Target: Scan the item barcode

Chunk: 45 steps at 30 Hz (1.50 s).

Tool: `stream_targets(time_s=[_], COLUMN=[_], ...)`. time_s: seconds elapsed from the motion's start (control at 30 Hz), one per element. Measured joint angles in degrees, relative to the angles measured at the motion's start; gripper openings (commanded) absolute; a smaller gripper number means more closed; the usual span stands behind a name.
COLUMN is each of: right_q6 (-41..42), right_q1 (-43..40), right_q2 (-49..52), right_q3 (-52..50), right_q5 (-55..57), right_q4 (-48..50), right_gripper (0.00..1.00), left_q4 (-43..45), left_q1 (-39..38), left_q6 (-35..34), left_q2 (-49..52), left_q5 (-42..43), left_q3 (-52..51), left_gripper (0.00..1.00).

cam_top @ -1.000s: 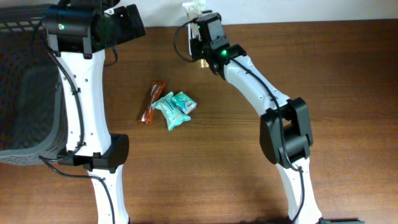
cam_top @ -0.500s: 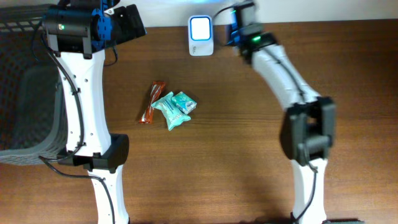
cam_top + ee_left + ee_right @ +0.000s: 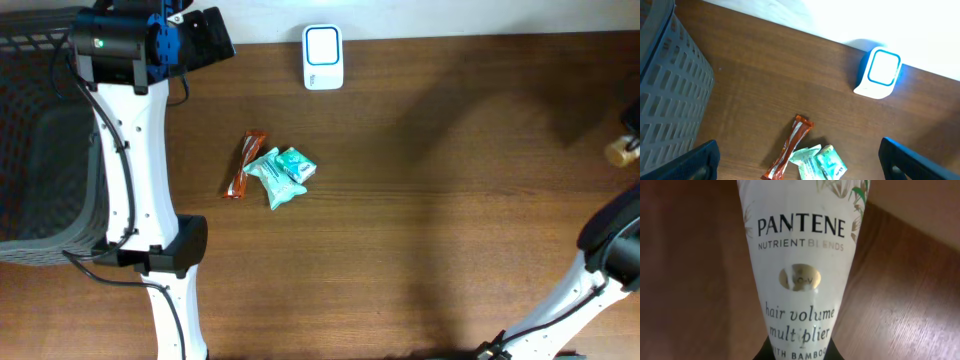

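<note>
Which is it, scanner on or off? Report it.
On. The barcode scanner shows a lit blue outline around its white window, with a blue glow spilling beside it in the left wrist view.

Warm reddish-brown with fine streaked wood grain across the tabletop [image 3: 450, 200]. White with a glowing light-blue outline on the scanner [image 3: 323, 57] at the far edge. Orange-red with a paler stripe on the snack bar wrapper [image 3: 245, 165] left of centre. Teal and mint green with white print on the two packets [image 3: 283, 176] beside it. Dark grey in a grid of small openings on the basket [image 3: 70, 190] at the left edge. White links, black joints and a bright blue patch on the left arm [image 3: 130, 150]. Creamy white on the Pantene tube [image 3: 797, 280], with black lettering, a round gold emblem and green leaf sprigs near the top.
</note>
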Motion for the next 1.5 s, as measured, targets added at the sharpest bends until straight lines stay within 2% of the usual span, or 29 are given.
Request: stream_targets(time_s=[0.23, 0.3, 0.33, 0.37, 0.47, 0.6, 0.7, 0.8, 0.87, 0.93, 1.03, 1.23, 1.43, 1.5], right_q6=[10.75, 14.82, 15.96, 17.18, 16.37, 12.26, 6.08, -4.72, -12.17, -18.4, -24.04, -25.55, -23.89, -23.26], right_q1=[-3.37, -3.37, -3.37, -3.37, -3.37, -3.23, -1.64, 4.39, 11.34, 19.74, 33.14, 52.35, 58.75, 60.48], right_q2=[4.37, 4.5, 4.5, 4.5, 4.5, 4.0, -0.17, -5.84, -6.73, -6.71, -6.67, -2.21, 4.92, 7.78], right_q3=[-0.24, -0.26, -0.26, -0.26, -0.24, -0.24, 0.11, 1.73, 1.88, 0.37, -3.72, -8.15, -8.15, -8.15], right_q5=[-1.46, -1.84, -2.08, -2.23, -2.78, -4.39, -11.3, -34.84, -48.39, -54.34, -56.22, -56.11, -56.08, -56.08], right_q4=[-1.92, -1.57, -1.25, -0.96, -0.83, -1.62, -2.08, -6.75, -10.23, -11.5, -9.6, 0.74, 5.7, 7.19], right_gripper=[0.04, 0.36, 0.37, 0.57, 0.68, 0.67, 0.67, 0.66, 0.66, 0.64, 0.63, 0.58, 0.58, 0.52], left_q4=[0.02, 0.0, 0.0, 0.0, 0.0, 0.0, 0.02, 0.0, 0.02, 0.0, 0.02, 0.02, 0.02, 0.0], left_q1=[0.0, 0.0, 0.0, 0.0, 0.0, 0.0, 0.0, 0.0, 0.0, 0.0, 0.0, 0.0, 0.0, 0.0], left_q6=[0.0, 0.0, 0.0, 0.0, 0.0, 0.0, 0.02, 0.0, 0.02, 0.0, 0.0, 0.0, 0.0, 0.0], left_q2=[0.0, 0.0, 0.0, 0.0, 0.0, 0.0, 0.0, 0.0, 0.0, 0.0, 0.0, 0.0, 0.0, 0.0], left_q5=[0.0, 0.0, 0.0, 0.0, 0.0, 0.0, 0.0, 0.0, 0.0, 0.0, 0.0, 0.0, 0.0, 0.0], left_q3=[0.0, 0.0, 0.0, 0.0, 0.0, 0.0, 0.0, 0.0, 0.0, 0.0, 0.0, 0.0, 0.0, 0.0], left_gripper=[0.99, 0.99, 0.99, 0.99, 0.99, 0.99, 0.99, 0.99, 0.99, 0.99, 0.99, 0.99, 0.99, 0.99])
